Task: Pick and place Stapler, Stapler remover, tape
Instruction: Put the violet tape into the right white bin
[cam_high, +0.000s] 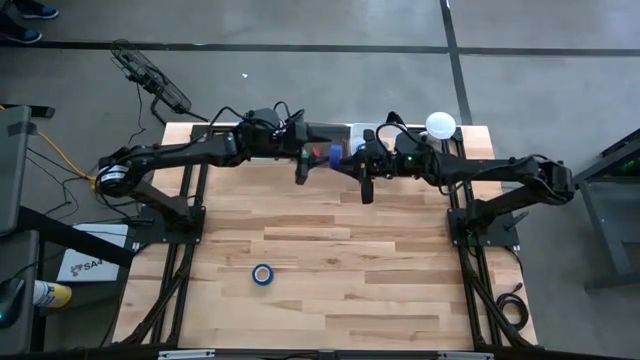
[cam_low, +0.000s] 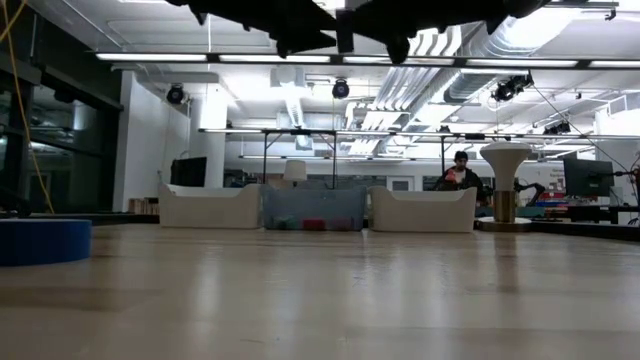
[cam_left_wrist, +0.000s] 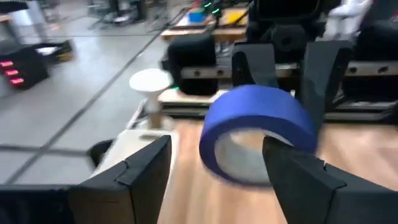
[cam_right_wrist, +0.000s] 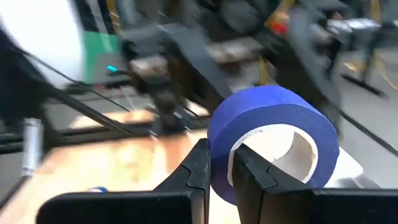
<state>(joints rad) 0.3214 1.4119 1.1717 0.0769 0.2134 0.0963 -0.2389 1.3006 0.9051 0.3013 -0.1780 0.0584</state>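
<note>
A blue tape roll (cam_high: 335, 155) hangs in the air over the table's far middle, where both arms meet. My right gripper (cam_right_wrist: 221, 155), reaching in from the right, is shut on it. My left gripper (cam_left_wrist: 216, 143) faces it from the left and is open, one finger standing beside the roll (cam_left_wrist: 258, 134) and the other in front of its ring. A second blue tape roll (cam_high: 262, 274) lies flat on the wooden table toward the near side, and it also shows in the low view (cam_low: 40, 240). The stapler and stapler remover are out of view. My right gripper pinches the wall of the roll (cam_right_wrist: 221, 177), one finger inside the ring (cam_right_wrist: 252, 171) and one outside (cam_right_wrist: 198, 168). The fingers come level from the table's right. The roll is lifted clear of the table and tilted. My left gripper: one finger (cam_left_wrist: 298, 174) shows in front of the roll, and I cannot tell whether it touches.
Two white bins (cam_low: 210, 205) (cam_low: 420, 208) and a clear bin (cam_low: 315, 210) between them line the far edge. A white lamp-like stand (cam_high: 441, 125) is at the far right. The wooden table top (cam_high: 330, 240) spreads out nearer than the arms.
</note>
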